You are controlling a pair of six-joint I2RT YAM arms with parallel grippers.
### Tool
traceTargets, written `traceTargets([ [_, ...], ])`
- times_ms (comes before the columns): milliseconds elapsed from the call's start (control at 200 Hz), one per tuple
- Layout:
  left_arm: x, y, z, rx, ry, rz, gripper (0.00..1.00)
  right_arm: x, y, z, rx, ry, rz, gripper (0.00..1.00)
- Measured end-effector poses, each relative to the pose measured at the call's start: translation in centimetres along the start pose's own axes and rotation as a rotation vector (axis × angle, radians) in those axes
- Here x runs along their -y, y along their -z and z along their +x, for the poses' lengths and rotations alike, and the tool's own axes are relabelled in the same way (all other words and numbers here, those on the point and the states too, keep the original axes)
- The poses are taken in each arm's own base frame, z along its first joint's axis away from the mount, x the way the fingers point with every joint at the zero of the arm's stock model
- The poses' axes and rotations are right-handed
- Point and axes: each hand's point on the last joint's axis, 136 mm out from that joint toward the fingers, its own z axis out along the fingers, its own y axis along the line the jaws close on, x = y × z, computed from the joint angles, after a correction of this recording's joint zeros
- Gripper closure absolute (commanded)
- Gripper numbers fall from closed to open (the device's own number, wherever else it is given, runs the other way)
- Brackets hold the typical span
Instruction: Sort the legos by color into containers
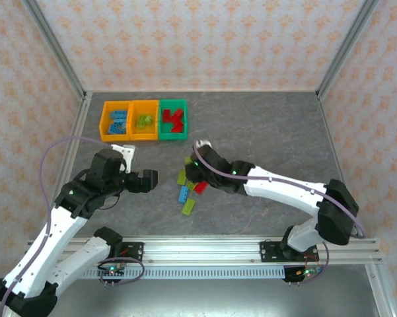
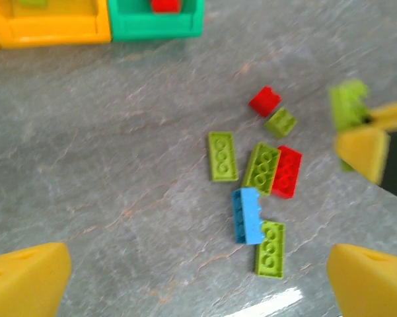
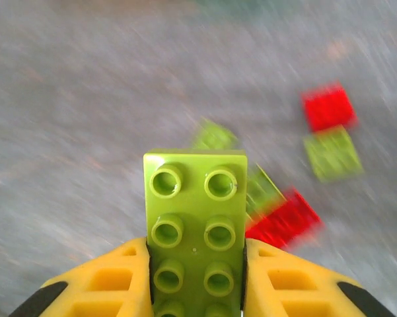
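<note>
Right claw (image 3: 195, 267) grips lime lego (image 3: 195, 211) between fingers.

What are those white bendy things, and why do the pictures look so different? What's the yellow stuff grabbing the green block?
The white things are two robot arms, the left arm and the right arm, seen from a camera above. The other two pictures come from small cameras on their wrists. The right arm's yellow fingers pinch a lime green brick. The left arm's yellow fingers stand wide open, holding nothing. Loose bricks lie on the grey table. At the back sit two orange bins and a green bin holding sorted bricks.
</note>
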Motion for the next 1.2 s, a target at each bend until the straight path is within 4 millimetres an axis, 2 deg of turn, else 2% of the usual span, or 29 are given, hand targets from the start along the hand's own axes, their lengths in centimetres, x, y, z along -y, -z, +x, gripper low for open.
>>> traceTargets([
  [90, 0.3, 1.2, -0.6, 0.061, -0.004, 0.026, 0.00, -3.2, -2.4, -4.9, 0.073, -0.013, -0.090, 0.71],
  [220, -0.2, 2.6, -1.0, 0.136, 0.001, 0.012, 0.00, -5.3, -8.1, -9.3, 0.114, 0.005, -0.136, 0.71],
  [285, -0.5, 3.1, -1.2, 0.160, 0.002, -0.002, 0.00, -5.6, -11.2, -10.8, 0.124, 0.015, -0.134, 0.71],
  [470, -1.1, 3.1, -1.2, 0.172, 0.005, -0.030, 0.00, -4.4, -19.8, -13.6, 0.130, 0.058, -0.086, 0.66],
  [596, -1.2, 3.1, -1.3, 0.170, 0.006, -0.037, 0.00, -4.1, -23.2, -15.8, 0.174, 0.123, -0.080, 0.63],
  [646, -1.3, 3.0, -1.3, 0.171, 0.006, -0.041, 0.00, -3.9, -24.0, -16.4, 0.193, 0.150, -0.070, 0.53],
  [696, -1.3, 3.0, -1.3, 0.170, 0.006, -0.043, 0.00, -3.6, -24.3, -16.6, 0.200, 0.177, -0.054, 0.41],
  [751, -1.3, 3.0, -1.3, 0.169, 0.006, -0.046, 0.00, -3.3, -24.3, -16.3, 0.189, 0.198, -0.038, 0.35],
  [861, -1.4, 2.9, -1.3, 0.167, 0.007, -0.051, 0.00, -3.4, -23.8, -16.2, 0.175, 0.222, -0.035, 0.32],
  [961, -1.5, 2.9, -1.3, 0.169, 0.007, -0.055, 0.00, -3.5, -22.3, -15.5, 0.118, 0.231, -0.041, 0.32],
  [1031, -1.7, 2.9, -1.4, 0.170, 0.008, -0.067, 0.00, -3.8, -20.3, -15.2, 0.077, 0.231, -0.050, 0.32],
  [1096, -2.0, 2.8, -1.4, 0.171, 0.011, -0.088, 0.00, -3.8, -17.5, -14.5, 0.031, 0.222, -0.060, 0.31],
  [1201, -2.7, 2.4, -1.4, 0.160, 0.020, -0.128, 0.00, -3.7, -11.6, -13.3, -0.009, 0.196, -0.083, 0.29],
])
